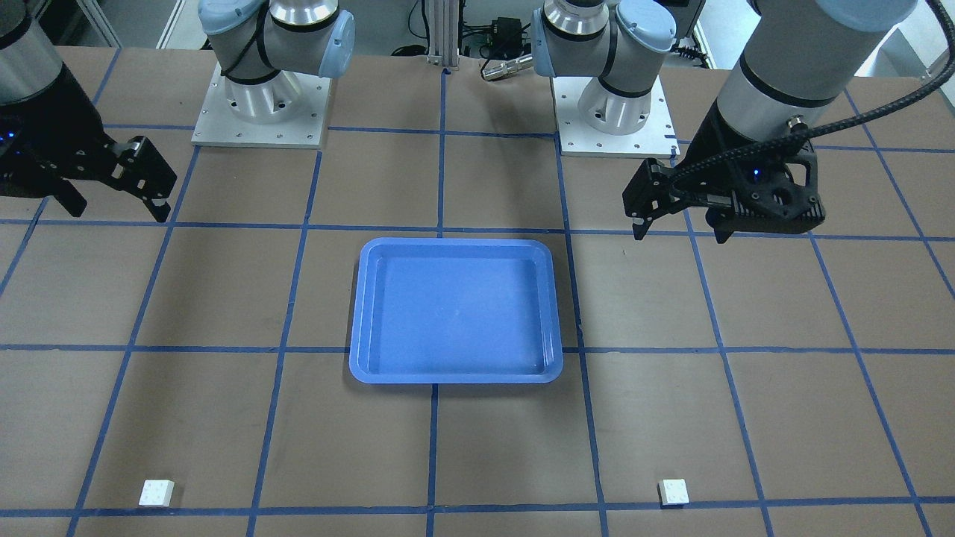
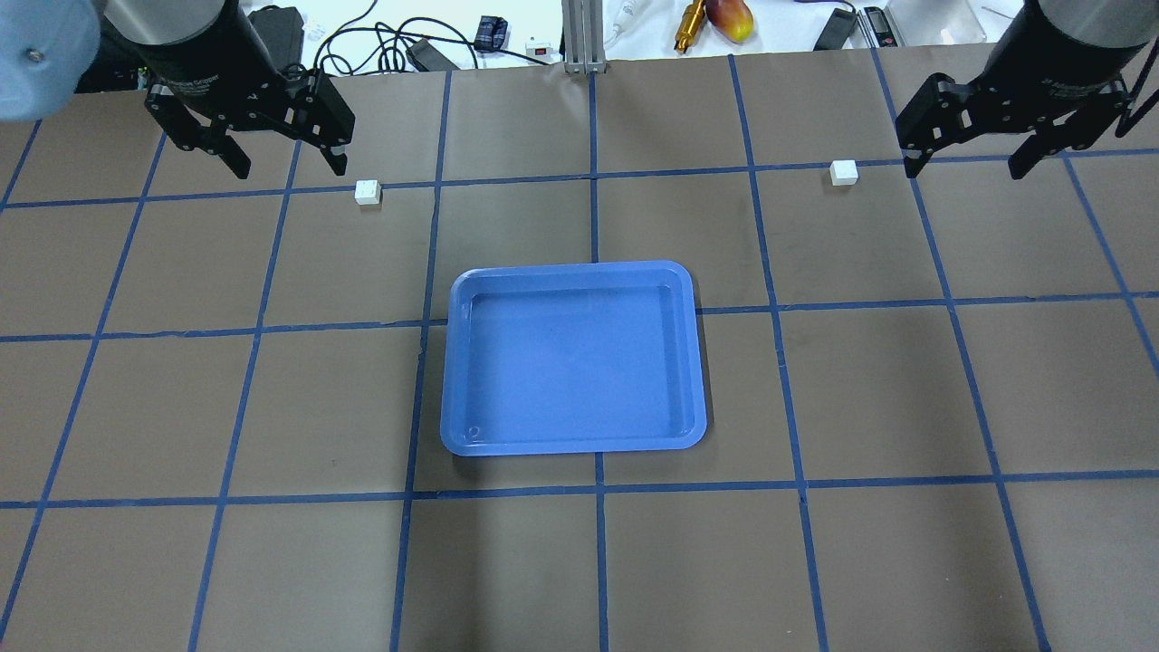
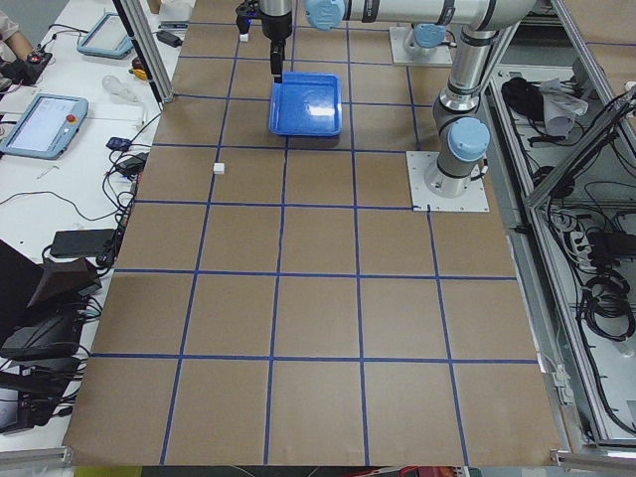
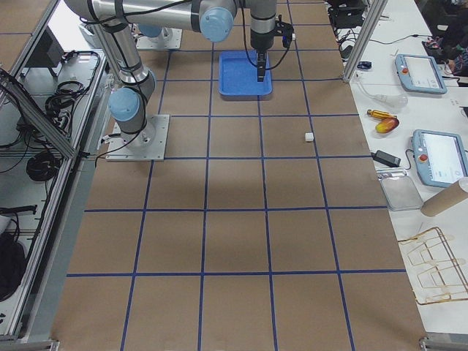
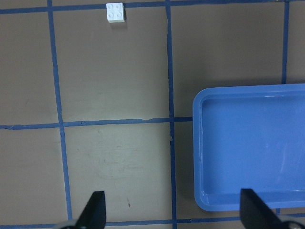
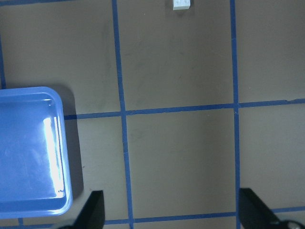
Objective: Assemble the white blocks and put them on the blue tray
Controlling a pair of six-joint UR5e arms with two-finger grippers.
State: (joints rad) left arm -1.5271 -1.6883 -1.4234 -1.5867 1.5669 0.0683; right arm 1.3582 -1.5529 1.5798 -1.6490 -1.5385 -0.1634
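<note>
Central: blue tray; white blocks flanking, well apart.

White block, blue tray apart — jaws seemingly wide.

Brown table, blue grid tape; teach pendant alongside.

Count: 2 white blocks, one ahead of each gripper's fingers. 1 blue tray. 2 grippers: left gripper, right gripper.
</note>
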